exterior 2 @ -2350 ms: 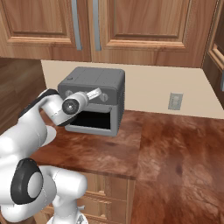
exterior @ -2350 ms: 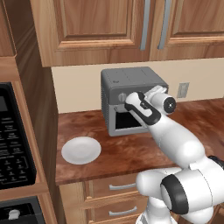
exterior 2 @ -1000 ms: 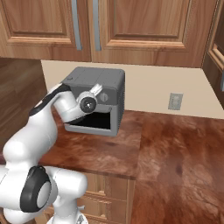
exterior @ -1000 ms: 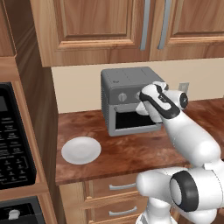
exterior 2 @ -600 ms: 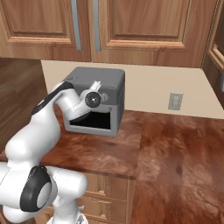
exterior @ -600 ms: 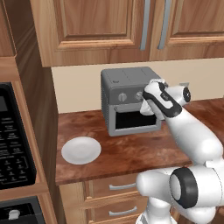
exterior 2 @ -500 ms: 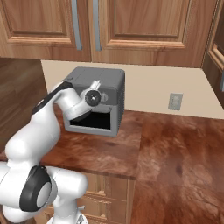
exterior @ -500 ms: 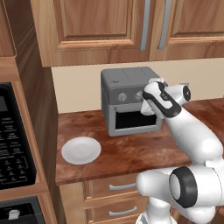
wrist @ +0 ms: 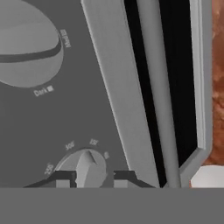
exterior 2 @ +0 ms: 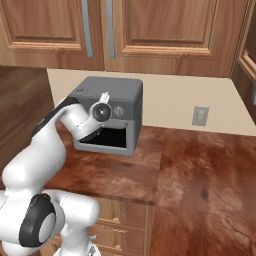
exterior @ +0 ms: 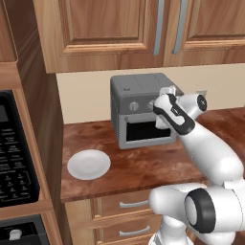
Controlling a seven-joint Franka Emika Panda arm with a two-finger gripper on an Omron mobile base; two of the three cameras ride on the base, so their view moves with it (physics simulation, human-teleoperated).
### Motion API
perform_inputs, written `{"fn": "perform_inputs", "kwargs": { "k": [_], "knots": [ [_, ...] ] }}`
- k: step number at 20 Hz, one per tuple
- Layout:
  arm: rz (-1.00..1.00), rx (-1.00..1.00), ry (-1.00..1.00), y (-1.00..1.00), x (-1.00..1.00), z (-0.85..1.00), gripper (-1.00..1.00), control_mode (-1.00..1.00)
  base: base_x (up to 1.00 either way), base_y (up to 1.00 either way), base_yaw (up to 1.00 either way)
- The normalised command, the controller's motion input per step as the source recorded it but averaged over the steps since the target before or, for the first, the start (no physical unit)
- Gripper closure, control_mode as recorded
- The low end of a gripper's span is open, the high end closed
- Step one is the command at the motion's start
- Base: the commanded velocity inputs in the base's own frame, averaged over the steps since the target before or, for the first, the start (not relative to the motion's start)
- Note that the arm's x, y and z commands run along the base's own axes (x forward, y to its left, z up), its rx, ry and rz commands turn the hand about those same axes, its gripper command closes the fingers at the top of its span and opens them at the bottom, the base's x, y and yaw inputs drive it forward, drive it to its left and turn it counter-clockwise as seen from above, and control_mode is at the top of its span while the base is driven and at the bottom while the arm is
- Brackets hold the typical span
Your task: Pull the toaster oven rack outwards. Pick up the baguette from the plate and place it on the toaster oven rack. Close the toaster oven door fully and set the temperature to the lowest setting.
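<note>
The dark-grey toaster oven (exterior: pixel 139 91) stands at the back of the counter, also seen in the right base view (exterior 2: pixel 117 92). The toaster oven door (exterior: pixel 145 132) is tipped slightly open from the front, its bar handle (wrist: pixel 159 87) close to the frame. My gripper (exterior: pixel 160 102) is at the right end of the knob row. In the hand view the gripper (wrist: pixel 95 176) straddles the ridge of a small numbered knob (wrist: pixel 89 167), a sliver of gap on one side. The white plate (exterior: pixel 88 164) lies bare. Baguette and rack are hidden.
A black microwave (exterior: pixel 14 158) with a keypad is built in at the left. Wooden cabinets (exterior: pixel 110 28) hang low above the oven. A wall outlet (exterior 2: pixel 200 116) is right of the oven. The brown counter (exterior 2: pixel 200 170) stretches to the right, drawers (exterior: pixel 129 203) below.
The hand has moved across to the right end of the knob row. In the last half second it has barely shifted.
</note>
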Motion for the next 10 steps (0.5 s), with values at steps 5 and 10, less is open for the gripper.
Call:
{"fn": "perform_inputs", "kwargs": {
  "k": [5,10],
  "knots": [
    [0.0,-0.1,-0.09,0.15,-0.05,0.0,1.0,-1.0,0.0,0.0,0.0],
    [0.03,-0.18,-0.01,0.18,0.0,-0.05,1.0,-1.0,0.0,0.0,0.0]
  ]
}}
